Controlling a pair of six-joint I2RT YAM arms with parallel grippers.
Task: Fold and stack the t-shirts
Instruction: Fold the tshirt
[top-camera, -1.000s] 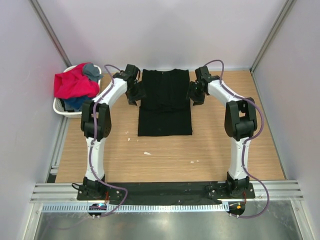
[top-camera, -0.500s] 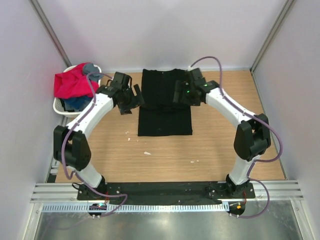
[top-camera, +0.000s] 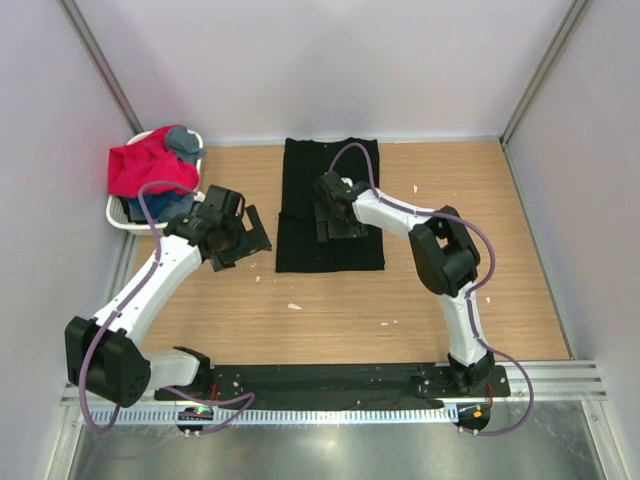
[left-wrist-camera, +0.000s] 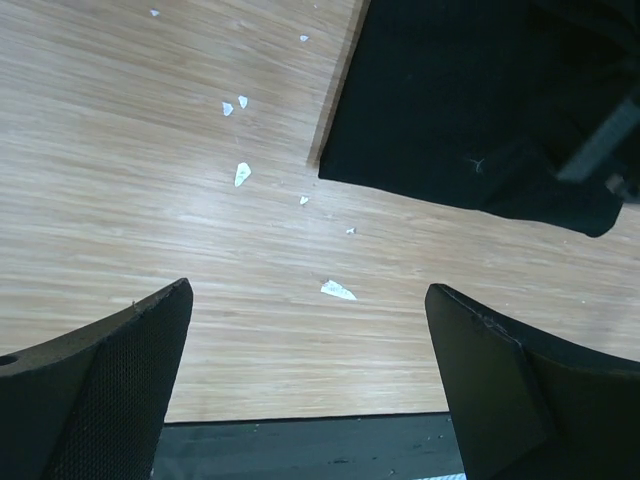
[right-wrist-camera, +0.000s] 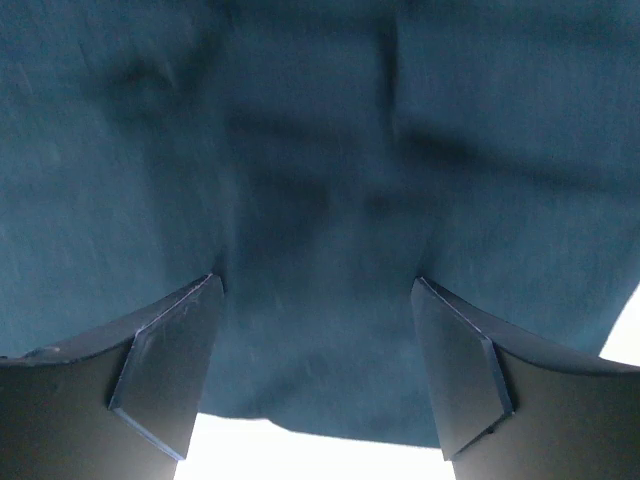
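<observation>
Right claw (top-camera: 335, 215) (spread wide) over black t-shirt (top-camera: 330, 255); laundry basket (top-camera: 116, 213) leftward.

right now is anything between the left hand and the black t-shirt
Nothing visible blocks it. The left hand hangs open over the bare wooden table, just left of the black t-shirt. Only small white flecks lie on the wood between them. The right hand is open above the shirt.
</observation>
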